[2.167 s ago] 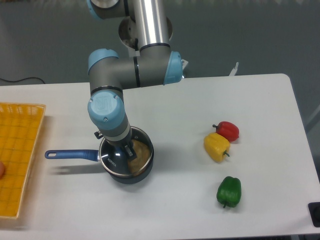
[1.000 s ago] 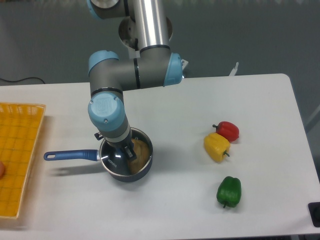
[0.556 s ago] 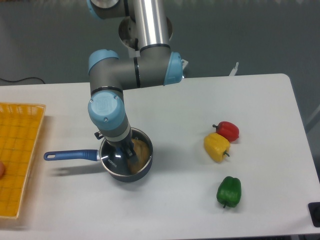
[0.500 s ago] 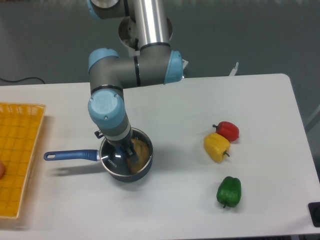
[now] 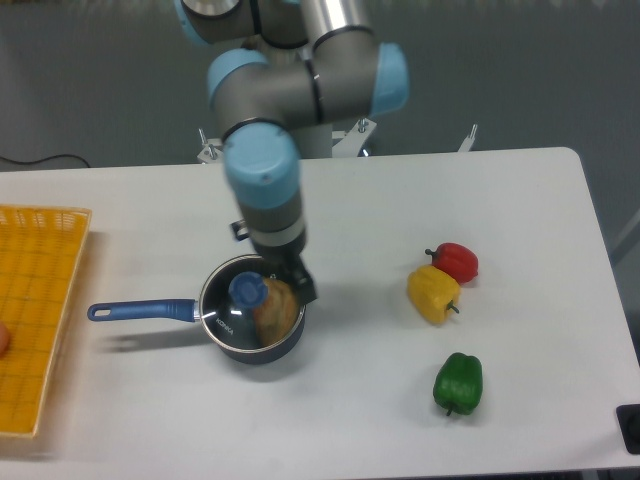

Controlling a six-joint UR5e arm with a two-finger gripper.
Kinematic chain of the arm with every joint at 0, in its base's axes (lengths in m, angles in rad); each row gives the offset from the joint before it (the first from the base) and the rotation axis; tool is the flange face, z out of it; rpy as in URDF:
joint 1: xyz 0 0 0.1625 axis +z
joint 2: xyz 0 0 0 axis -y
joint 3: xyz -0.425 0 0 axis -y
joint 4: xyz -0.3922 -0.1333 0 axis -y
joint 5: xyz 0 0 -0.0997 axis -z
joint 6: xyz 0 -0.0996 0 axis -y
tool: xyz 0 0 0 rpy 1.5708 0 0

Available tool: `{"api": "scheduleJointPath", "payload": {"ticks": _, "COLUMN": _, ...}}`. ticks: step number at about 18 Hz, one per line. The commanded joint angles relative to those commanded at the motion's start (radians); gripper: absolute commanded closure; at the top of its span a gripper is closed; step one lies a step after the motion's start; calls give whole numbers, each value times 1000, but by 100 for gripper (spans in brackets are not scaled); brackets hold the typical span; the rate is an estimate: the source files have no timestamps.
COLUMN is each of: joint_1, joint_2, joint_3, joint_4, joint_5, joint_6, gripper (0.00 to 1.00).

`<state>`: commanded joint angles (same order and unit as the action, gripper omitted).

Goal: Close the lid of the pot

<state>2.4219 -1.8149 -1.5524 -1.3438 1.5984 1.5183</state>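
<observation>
You saw the pot lid (image 5: 243, 305) seated on the pot (image 5: 252, 325); fingers (image 5: 300, 283) beside its knob held nothing (gap unclear).

I work in a lab test cell: a bare white tabletop (image 5: 520, 200) against a plain grey wall, my arm bolted at its rear edge, 3 toy-like peppers (image 5: 433, 292) and a yellow basket (image 5: 35, 300) staged as props.

Arm's wrist and gripper (image 5: 292, 277) crowding the pot's (image 5: 250, 320) far-right side, pot handle (image 5: 140, 311) barring the left, yellow basket (image 5: 35, 310) along the left edge, three peppers (image 5: 440, 290) clustered toward the right edge, open table (image 5: 330, 420) along the near edge.
</observation>
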Motion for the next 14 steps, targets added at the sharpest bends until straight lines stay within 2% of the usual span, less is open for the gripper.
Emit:
{"api": "scheduleJointPath", "payload": {"ticks": 4, "joint_1": 97, "joint_2": 12, "joint_3": 5, "joint_4": -15, "joint_5": 0, "joint_6": 135, "gripper": 0}}
{"api": "scheduleJointPath", "payload": {"ticks": 8, "joint_1": 166, "joint_2": 11, "joint_3": 50, "joint_4": -87, "joint_5": 11, "joint_6": 203, "gripper": 0}}
{"api": "scheduleJointPath", "payload": {"ticks": 10, "joint_1": 192, "joint_2": 9, "joint_3": 75, "joint_4": -112, "joint_5": 14, "joint_6": 224, "gripper": 0}}
{"api": "scheduleJointPath", "payload": {"ticks": 14, "joint_1": 218, "joint_2": 3, "joint_3": 84, "joint_4": -117, "joint_5": 18, "joint_6": 247, "gripper": 0}}
